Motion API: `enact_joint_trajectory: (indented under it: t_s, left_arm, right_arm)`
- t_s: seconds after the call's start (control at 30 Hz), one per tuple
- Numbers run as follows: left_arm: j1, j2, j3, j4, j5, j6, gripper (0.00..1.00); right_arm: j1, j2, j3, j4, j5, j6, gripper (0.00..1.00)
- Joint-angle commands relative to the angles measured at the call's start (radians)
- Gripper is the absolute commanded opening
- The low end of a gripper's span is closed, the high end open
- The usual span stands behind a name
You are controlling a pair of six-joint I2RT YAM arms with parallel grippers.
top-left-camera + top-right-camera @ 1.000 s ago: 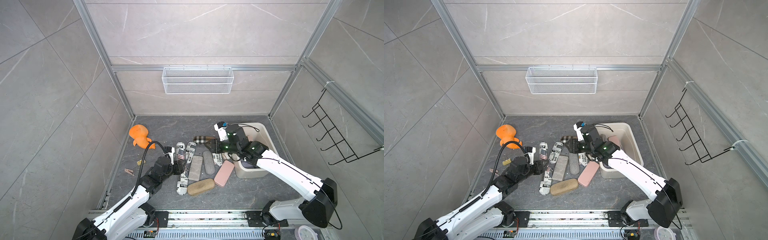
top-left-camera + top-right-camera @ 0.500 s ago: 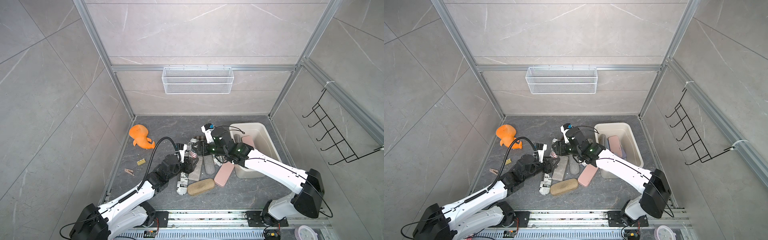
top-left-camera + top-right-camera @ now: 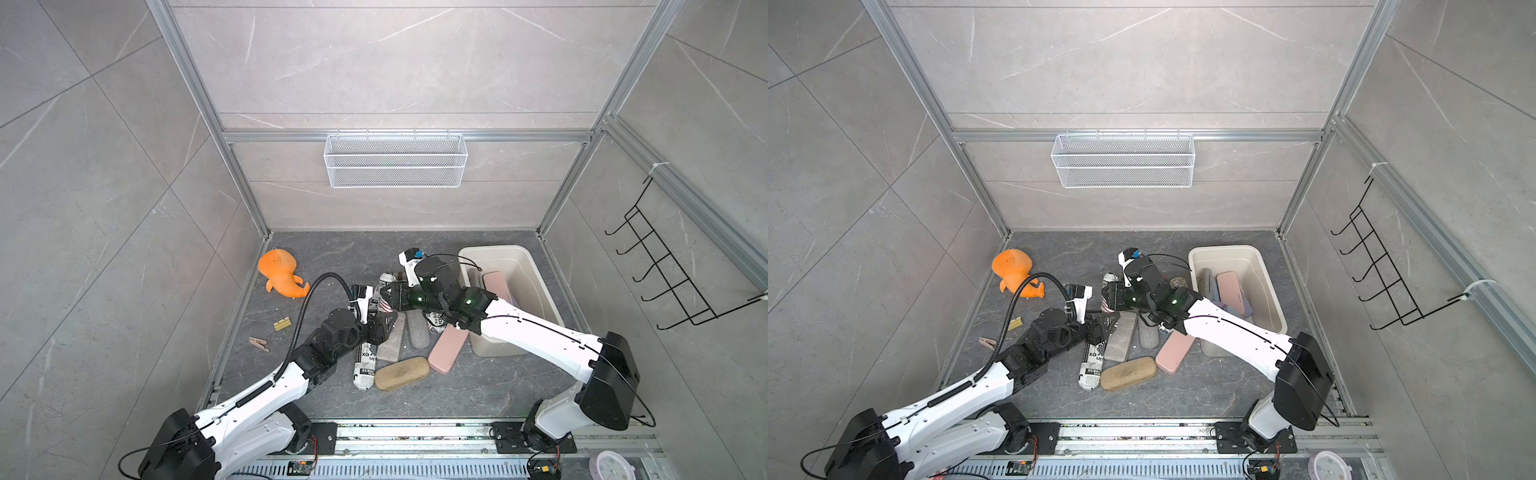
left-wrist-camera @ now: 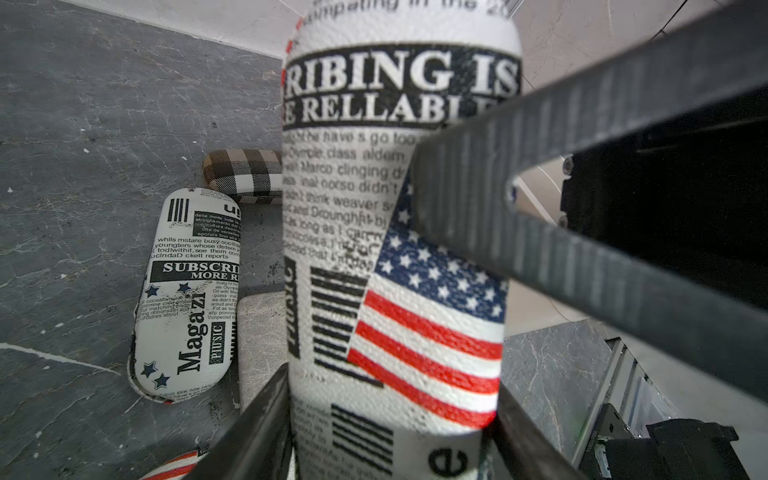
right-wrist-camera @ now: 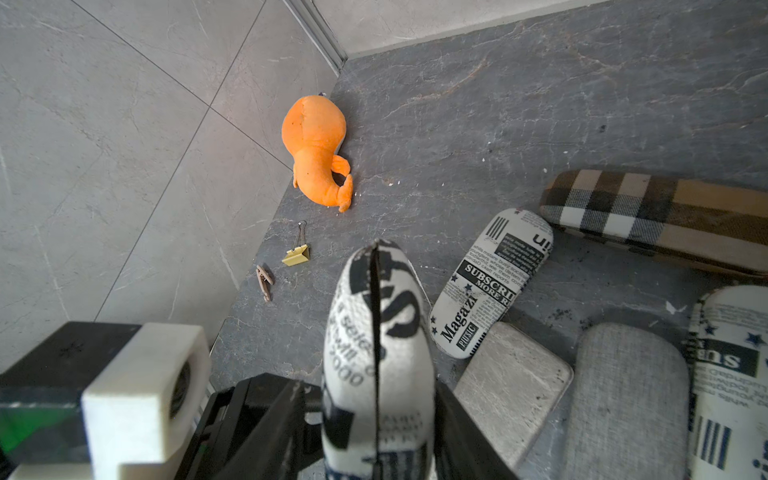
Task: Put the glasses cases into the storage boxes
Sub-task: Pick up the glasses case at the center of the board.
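The left gripper [image 4: 390,415] is clamping one end of a flag-print newspaper case [image 4: 395,249], with a finger pressing on each side. The right gripper [image 5: 370,388] is gripping the same case edge-on, its fingers lying against both faces. The case is hanging clear of the floor above the pile, left of the storage tub [image 3: 536,266] and not in it.

Bare floor is lying open behind the pile up to the back wall, and in front of it towards the rail. The tub is sitting close along the right wall. An orange plush [image 3: 280,274], a binder clip [image 3: 281,324] and a clothespin [image 3: 258,343] are hugging the left edge.

The right arm is crossing the tub's near corner and hiding part of its inside. A pink case [image 3: 498,284] is showing there, perhaps with grey or lilac ones beside it. A second pink case [image 3: 446,349] is lying just beside the tub wall, its far end under the arm. The left arm is covering the top of a long newspaper case [image 3: 365,365]. The plaid case [image 4: 245,174] is sitting half hidden behind the held one.
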Motion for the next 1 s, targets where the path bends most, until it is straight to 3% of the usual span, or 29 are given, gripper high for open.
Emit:
enact_joint_trajectory:
  t_s: [0.0, 0.23, 0.33, 0.67, 0.97]
  left_arm:
    - [-0.004, -0.03, 0.02, 0.084, -0.011, -0.005, 0.48]
    - [-0.004, -0.047, 0.01, 0.071, -0.013, -0.012, 0.49]
    - [-0.004, -0.061, 0.0, 0.061, -0.024, -0.014, 0.53]
    - [-0.004, -0.136, -0.047, 0.023, -0.055, -0.007, 0.93]
    - [-0.004, -0.268, -0.101, -0.079, -0.09, -0.065, 0.97]
  right_arm:
    - [0.008, 0.017, 0.01, 0.029, 0.005, 0.017, 0.45]
    - [0.011, 0.026, 0.01, 0.047, 0.003, 0.017, 0.37]
    - [0.01, 0.038, 0.021, 0.048, -0.014, 0.012, 0.35]
    - [0.01, 0.045, 0.033, 0.069, 0.023, -0.003, 0.33]
    - [-0.008, 0.036, 0.115, -0.002, 0.133, -0.073, 0.32]
